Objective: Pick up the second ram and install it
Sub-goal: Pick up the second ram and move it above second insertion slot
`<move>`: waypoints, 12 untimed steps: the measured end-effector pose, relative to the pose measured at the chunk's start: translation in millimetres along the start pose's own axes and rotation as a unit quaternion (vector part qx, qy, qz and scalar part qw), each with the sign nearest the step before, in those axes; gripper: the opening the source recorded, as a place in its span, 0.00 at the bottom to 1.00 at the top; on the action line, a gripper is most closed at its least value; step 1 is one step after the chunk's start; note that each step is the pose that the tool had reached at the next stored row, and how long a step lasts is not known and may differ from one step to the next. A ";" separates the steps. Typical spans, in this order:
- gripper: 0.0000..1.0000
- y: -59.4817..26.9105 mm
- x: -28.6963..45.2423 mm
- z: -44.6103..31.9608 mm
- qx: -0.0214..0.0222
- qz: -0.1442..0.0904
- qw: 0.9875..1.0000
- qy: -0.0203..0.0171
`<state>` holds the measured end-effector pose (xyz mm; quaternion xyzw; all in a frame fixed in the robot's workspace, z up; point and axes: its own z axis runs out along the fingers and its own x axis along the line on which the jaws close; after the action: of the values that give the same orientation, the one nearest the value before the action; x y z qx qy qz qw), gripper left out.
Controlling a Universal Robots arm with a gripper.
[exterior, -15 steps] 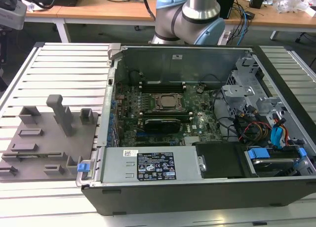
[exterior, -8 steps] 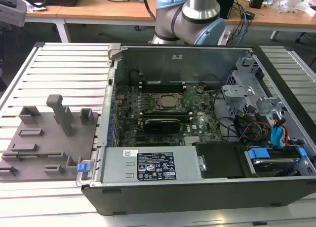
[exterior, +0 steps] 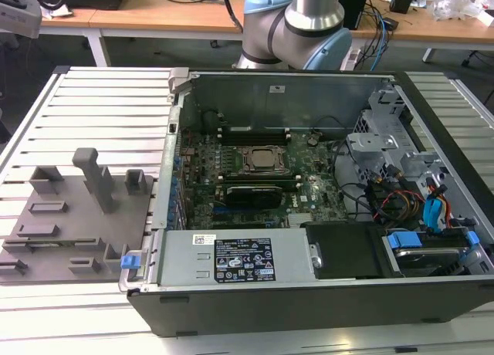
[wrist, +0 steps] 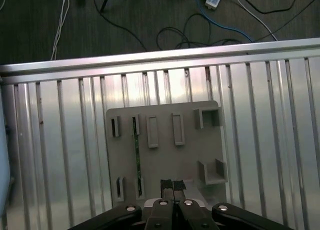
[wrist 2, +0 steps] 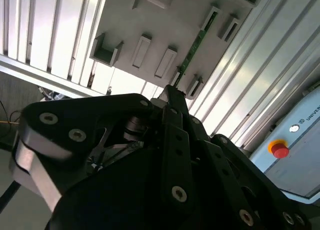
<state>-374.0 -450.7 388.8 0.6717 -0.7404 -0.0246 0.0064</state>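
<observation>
- The gripper [wrist: 172, 185] hangs over the grey fixture plate [wrist: 165, 162]. In the first wrist view its two dark, rubbery-looking pads sit pressed side by side, so the jaws are together with nothing between them.
- There's the second ram [wrist: 136, 157]: a thin green strip seen edge-on, standing in narrow slots of the plate and running the length of one row of them.
- The jaws are off to one side of the stick, near it but clear of it; no contact.
- In the second wrist view the stick [wrist 2: 193, 49] shows as a slim green line beyond the black, bolted gripper body, its flat side carrying small dark parts.
- The plate is matte grey plastic, squarish, with rectangular pockets and boxy raised blocks [wrist: 210, 172] along one edge.
- It lies on the desk [wrist: 270, 140], ribbed silvery aluminium with long parallel grooves and a bright sheen.
- In the exterior view the plate sits at the exterior view's left, just beside the open computer case [exterior: 270, 301], a black box with sheet-metal walls.
- Inside it is the green motherboard [exterior: 309, 193], well apart from the stick.
- Past the desk edge, loose cables [wrist: 200, 35] curl on the dark floor [wrist: 125, 20].
</observation>
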 end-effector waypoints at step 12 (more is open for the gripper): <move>0.36 -0.2 0.1 3.3 0.000 0.000 1.000 0.000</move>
<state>-373.9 -450.8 385.6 0.6718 -0.7403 -0.0246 0.0065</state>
